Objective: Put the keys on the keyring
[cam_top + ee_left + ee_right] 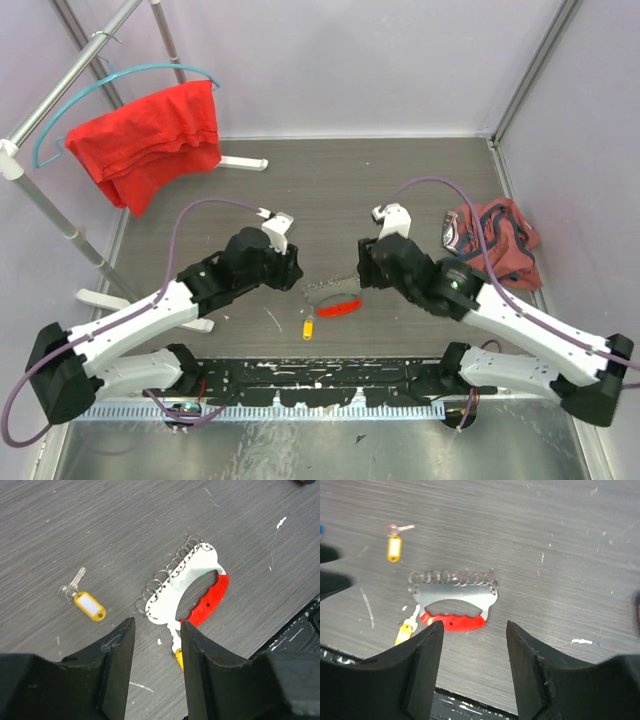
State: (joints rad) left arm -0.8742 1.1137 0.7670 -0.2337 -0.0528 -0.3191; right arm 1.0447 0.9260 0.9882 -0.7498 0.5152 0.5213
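As my left gripper (156,630) and right gripper (475,627) hovered spread above the light keyring (200,562), I judged its stiff red bar (212,597) the surest hold.

Keyring (340,304), keys (89,605) on grey table (330,190)

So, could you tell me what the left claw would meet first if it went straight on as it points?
The left claw would probably meet the near end of the keyring first, though depth is unclear.
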